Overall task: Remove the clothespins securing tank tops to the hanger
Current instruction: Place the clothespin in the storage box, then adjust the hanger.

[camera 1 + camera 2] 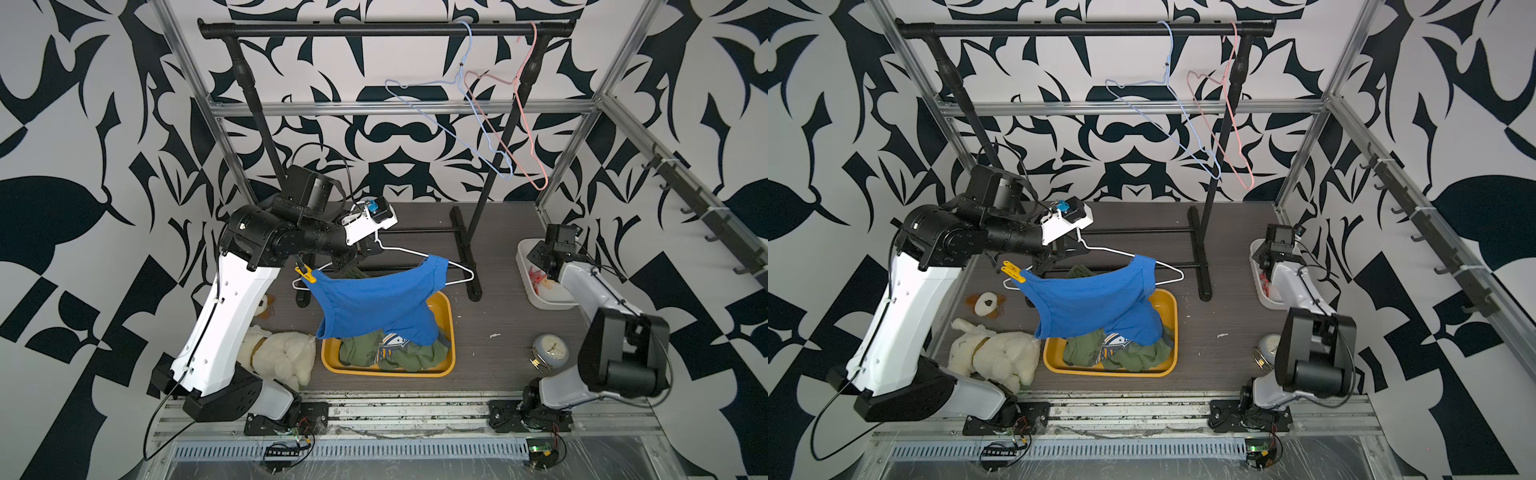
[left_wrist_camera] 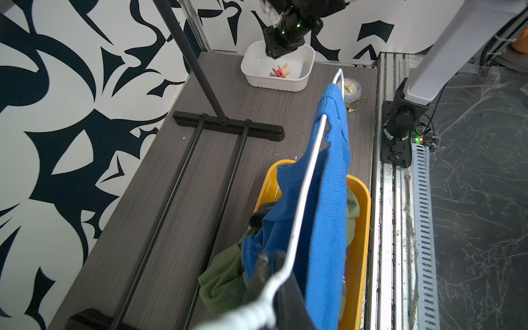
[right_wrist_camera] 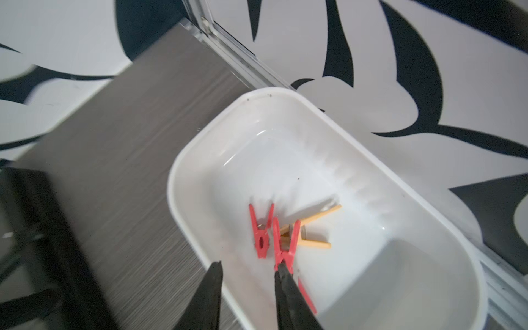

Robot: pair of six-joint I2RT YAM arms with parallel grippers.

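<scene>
Clothespins (image 2: 278, 73) where?
— Yellow plastic clothespin (image 1: 306, 274) pins bright blue tank top (image 1: 374, 303) to white wire hanger (image 2: 307, 183), centre-left; coral-red clothespins (image 3: 261, 234) in white plastic tub (image 1: 523, 270), mid-right.
Grippers?
— Left gripper (image 2: 273, 260) clamped on hanger, tips blurred. Right gripper (image 3: 249, 265) apart over tub, partly hiding one pin.

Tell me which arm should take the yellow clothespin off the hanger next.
Likely right. The left gripper is shut on the white hanger, holding it up. The right gripper hangs open over the white bin, free to cross to the yellow clothespin on the blue tank top.
</scene>
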